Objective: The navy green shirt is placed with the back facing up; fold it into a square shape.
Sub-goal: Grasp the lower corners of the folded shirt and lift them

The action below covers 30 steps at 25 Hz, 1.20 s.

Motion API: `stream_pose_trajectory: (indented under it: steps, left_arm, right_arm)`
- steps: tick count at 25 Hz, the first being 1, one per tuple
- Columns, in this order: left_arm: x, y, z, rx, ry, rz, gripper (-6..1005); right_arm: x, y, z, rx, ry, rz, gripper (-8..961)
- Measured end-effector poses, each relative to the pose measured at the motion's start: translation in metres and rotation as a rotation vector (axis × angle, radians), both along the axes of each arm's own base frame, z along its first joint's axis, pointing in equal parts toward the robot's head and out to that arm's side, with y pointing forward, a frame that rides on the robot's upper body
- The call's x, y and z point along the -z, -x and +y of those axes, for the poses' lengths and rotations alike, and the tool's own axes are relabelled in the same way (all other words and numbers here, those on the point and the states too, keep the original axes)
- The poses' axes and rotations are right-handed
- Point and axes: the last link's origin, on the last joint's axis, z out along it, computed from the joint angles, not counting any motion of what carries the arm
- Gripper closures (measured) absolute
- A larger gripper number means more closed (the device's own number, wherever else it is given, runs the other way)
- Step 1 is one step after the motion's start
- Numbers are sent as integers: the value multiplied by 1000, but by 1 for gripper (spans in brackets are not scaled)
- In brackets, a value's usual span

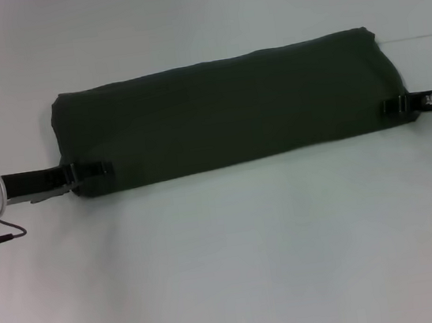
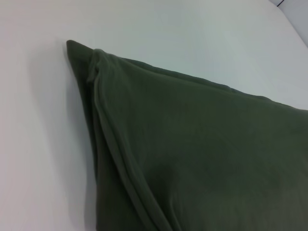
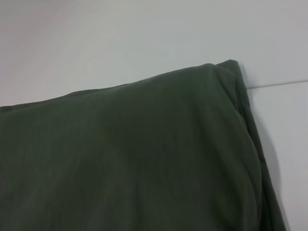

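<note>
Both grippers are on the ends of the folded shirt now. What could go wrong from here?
1. The left gripper and right gripper are each open at the near corner of the shirt; the layered edge could slip out.
2. With the far edge unheld, the long strip may sag or skew when lifted, spoiling a square fold.

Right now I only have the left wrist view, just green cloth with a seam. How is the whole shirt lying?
Observer: From the head view, the navy green shirt lies as one long band across the table, not yet a square.
Operator: Where is the right gripper?
Observer: The right gripper is at the band's right end, on its near corner.
Operator: And the left one?
Observer: The left gripper is on the band's near left corner.
</note>
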Motion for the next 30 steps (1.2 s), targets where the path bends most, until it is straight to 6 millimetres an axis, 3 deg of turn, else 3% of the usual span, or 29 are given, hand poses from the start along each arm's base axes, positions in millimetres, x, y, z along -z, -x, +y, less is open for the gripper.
stream_pose_trajectory:
  steps: [6, 17, 30]
  left_arm:
    - [0, 0, 0, 2, 1, 0, 254]
    - [1, -1, -1, 4, 5, -3, 441]
    - [2, -3, 0, 9, 10, -6, 437]
  right_arm:
    - [0, 0, 0, 1, 0, 0, 498]
    - [0, -3, -2, 8, 1, 4, 510]
    - [-5, -6, 0, 7, -23, -24, 523]
